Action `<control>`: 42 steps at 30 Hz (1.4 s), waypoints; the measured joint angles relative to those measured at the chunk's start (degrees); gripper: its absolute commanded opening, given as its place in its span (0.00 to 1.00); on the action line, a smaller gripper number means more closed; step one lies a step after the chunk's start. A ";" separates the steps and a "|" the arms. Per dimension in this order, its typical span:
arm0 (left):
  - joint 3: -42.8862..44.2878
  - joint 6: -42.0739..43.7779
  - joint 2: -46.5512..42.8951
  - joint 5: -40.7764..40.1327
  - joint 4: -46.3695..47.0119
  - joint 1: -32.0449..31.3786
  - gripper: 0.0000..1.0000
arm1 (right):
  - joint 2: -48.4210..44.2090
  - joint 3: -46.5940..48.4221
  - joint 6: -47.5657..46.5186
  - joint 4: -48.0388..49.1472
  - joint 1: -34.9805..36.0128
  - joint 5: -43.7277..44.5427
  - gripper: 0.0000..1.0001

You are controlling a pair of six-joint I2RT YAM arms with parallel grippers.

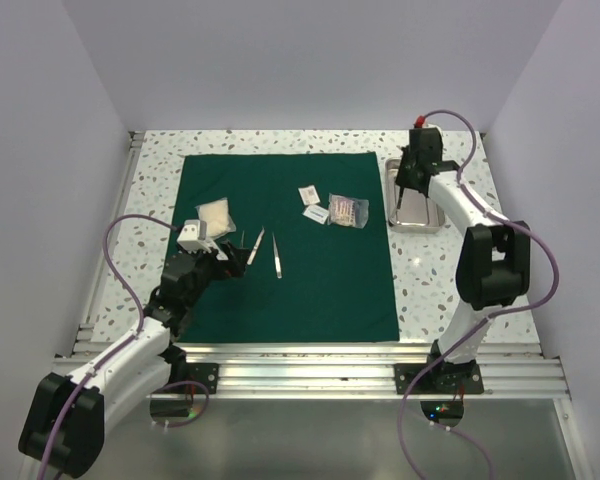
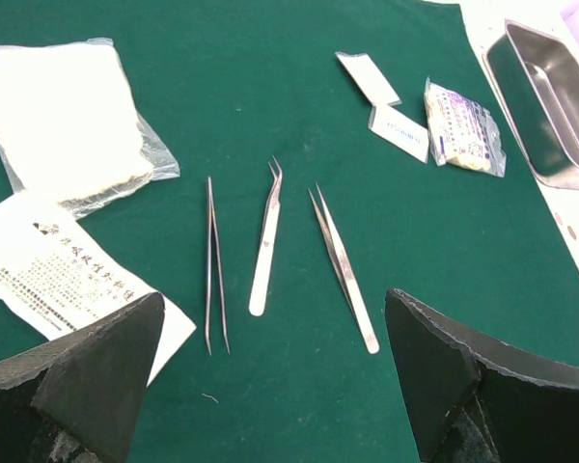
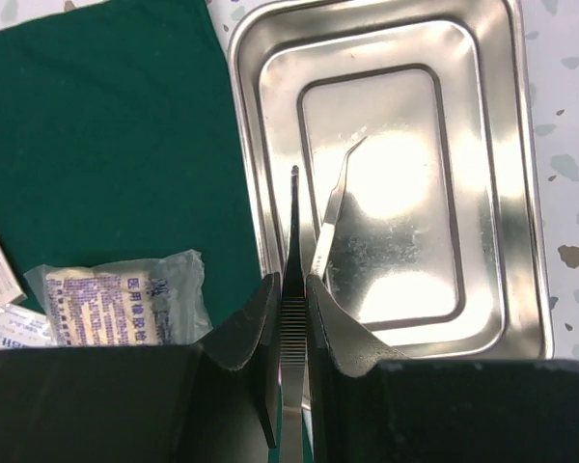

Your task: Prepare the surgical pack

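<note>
Surgical pack lay spread flat on the table with the left gripper wide apart above it, while the right gripper pinched tweezers over the steel tray just beside it.

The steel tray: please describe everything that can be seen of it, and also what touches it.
The steel tray is a small shiny rectangle with rounded corners, a raised rim and a flat stepped bottom. It stands on the speckled table, close beside the right edge of the green sheet. The right gripper hangs over it, fingers shut on thin tweezers pointing into it; whether they touch it is unclear. A curved-tipped strip beside them may be another pair or a reflection.
</note>
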 measured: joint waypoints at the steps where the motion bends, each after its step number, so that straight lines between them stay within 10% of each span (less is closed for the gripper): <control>1: 0.00 0.00 0.02 0.00 0.00 0.00 1.00 | 0.79 0.28 -0.42 -0.02 -0.76 -0.83 0.03; 13: 0.00 0.00 0.79 0.00 0.00 0.00 1.00 | 11.91 1.44 -6.71 0.90 -3.82 -3.37 0.08; 29: 0.00 0.00 0.90 0.02 0.00 0.00 1.00 | 9.29 -0.35 -6.93 1.27 -2.49 -5.88 0.46; 42: 0.00 -0.46 -0.81 -0.79 -0.61 0.00 1.00 | -2.97 -4.04 1.31 2.36 26.10 -3.93 0.55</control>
